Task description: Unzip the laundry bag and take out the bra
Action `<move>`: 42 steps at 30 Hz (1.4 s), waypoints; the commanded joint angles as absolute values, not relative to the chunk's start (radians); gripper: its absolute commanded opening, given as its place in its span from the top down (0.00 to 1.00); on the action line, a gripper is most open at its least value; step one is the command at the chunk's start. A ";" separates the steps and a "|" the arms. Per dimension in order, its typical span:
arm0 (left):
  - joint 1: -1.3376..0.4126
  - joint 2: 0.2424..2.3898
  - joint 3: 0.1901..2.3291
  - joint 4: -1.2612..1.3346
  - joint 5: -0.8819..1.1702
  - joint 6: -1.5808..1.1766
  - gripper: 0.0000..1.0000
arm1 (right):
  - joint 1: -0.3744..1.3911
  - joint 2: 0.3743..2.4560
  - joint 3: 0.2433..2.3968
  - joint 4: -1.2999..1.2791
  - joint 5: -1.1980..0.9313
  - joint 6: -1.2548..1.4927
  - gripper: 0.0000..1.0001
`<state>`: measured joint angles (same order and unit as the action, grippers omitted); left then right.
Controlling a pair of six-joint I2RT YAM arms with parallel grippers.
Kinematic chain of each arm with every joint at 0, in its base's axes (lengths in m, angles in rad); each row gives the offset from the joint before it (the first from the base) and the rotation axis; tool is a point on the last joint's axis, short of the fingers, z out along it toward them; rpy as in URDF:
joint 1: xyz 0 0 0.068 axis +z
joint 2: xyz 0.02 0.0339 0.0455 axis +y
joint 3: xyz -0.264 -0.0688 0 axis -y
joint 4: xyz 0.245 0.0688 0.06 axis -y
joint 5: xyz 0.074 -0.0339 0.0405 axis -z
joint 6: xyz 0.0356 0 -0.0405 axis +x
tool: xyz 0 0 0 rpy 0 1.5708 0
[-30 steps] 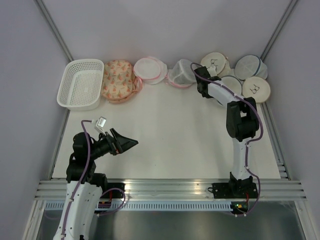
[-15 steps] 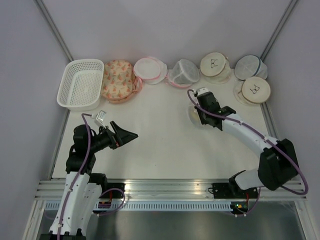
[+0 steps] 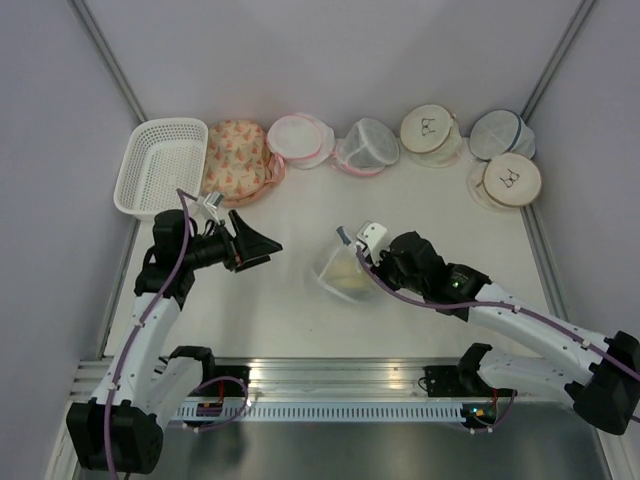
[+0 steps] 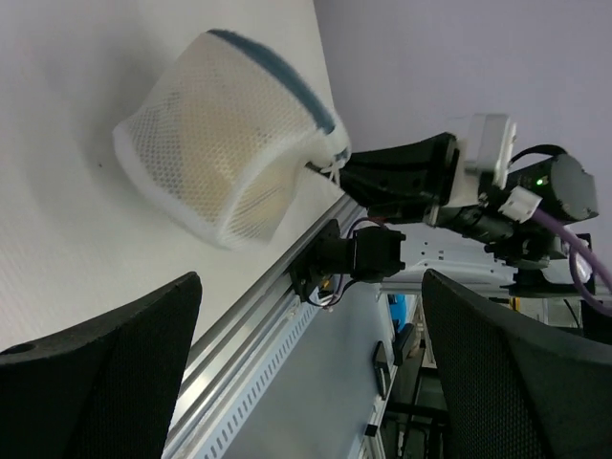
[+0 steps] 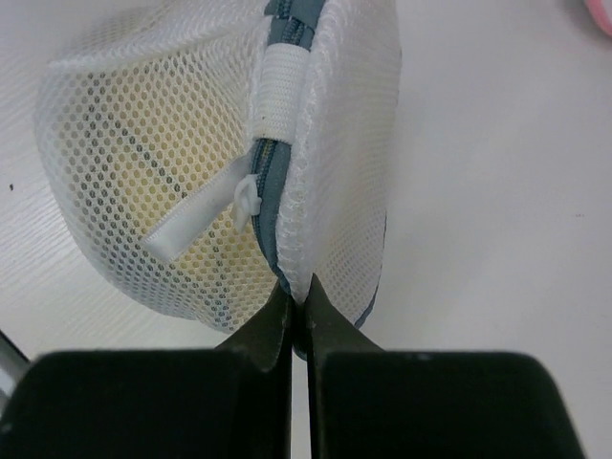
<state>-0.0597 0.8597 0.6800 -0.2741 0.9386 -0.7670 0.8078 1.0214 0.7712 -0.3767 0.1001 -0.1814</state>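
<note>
The right jaws are pinched shut on the laundry bag (image 3: pixel 345 272), gripping a fold of white mesh right at the blue zip (image 5: pixel 273 182). The bag hangs just ahead of those jaws, tipped on its side over the middle of the tabletop (image 3: pixel 300 210). Whether its underside touches the surface, I cannot tell. Through the mesh shows a pale yellow shape (image 5: pixel 143 163), most likely the bra, so it is not out yet.

The step in hand looks like presenting the bag for unzipping. The zip appears closed along the stretch that shows, and its white pull tab (image 5: pixel 196 222) dangles free, just ahead of the right jaws and a little to their left, with nothing holding it.

The left jaws stand wide open and empty, pointed toward the bag but well apart from it; in the left wrist view the bag sits ahead of them, between the two fingers and somewhat high.

The right arm (image 3: pixel 520 320) lies low and stretched across the tabletop, its wrist turned toward the left arm (image 3: pixel 150 310). The left arm is raised on its elbow with the forearm roughly level.

Next, I judge, the left jaws must close the gap, line up on the small pull tab and pinch it. The right jaws need to hold the rim firm so the zip can be drawn around the bag.
</note>
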 commanded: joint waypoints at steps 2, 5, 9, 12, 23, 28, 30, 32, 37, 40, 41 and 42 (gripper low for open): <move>-0.086 0.911 0.781 -0.183 1.025 -0.808 0.00 | 0.925 1.060 0.773 -0.360 0.193 -0.203 1.00; -0.138 0.983 0.816 -0.176 1.042 -0.865 0.00 | 1.041 1.072 0.767 -0.321 0.303 -0.203 1.00; -0.230 1.051 0.850 -0.178 1.002 -0.890 0.00 | 1.175 1.083 0.758 -0.279 0.422 -0.206 1.00; -0.304 1.098 0.873 -0.184 0.962 -0.893 0.00 | 1.218 1.103 0.768 -0.272 0.478 -0.210 1.00; -0.382 1.137 0.890 -0.387 0.772 -0.805 0.01 | 1.327 1.157 0.782 -0.250 0.698 -0.213 1.00; -0.443 1.166 0.864 -0.379 0.700 -0.841 0.02 | 1.358 1.154 0.761 -0.195 0.761 -0.215 1.00; -0.460 1.183 0.870 -0.362 0.686 -0.850 0.02 | 1.371 1.157 0.755 -0.186 0.765 -0.219 1.00; -0.480 1.207 0.880 -0.345 0.663 -0.864 0.02 | 1.377 1.161 0.752 -0.179 0.772 -0.224 1.00; -0.512 1.246 0.899 -0.316 0.624 -0.884 0.07 | 1.399 1.163 0.749 -0.175 0.776 -0.233 1.00; -0.518 1.261 0.896 -0.302 0.621 -0.882 0.24 | 1.408 1.161 0.741 -0.178 0.790 -0.229 1.00; -0.518 1.264 0.891 -0.299 0.621 -0.881 0.31 | 1.408 1.161 0.739 -0.179 0.795 -0.222 1.00; -0.520 1.264 0.887 -0.293 0.618 -0.881 0.40 | 1.410 1.158 0.738 -0.187 0.798 -0.218 1.00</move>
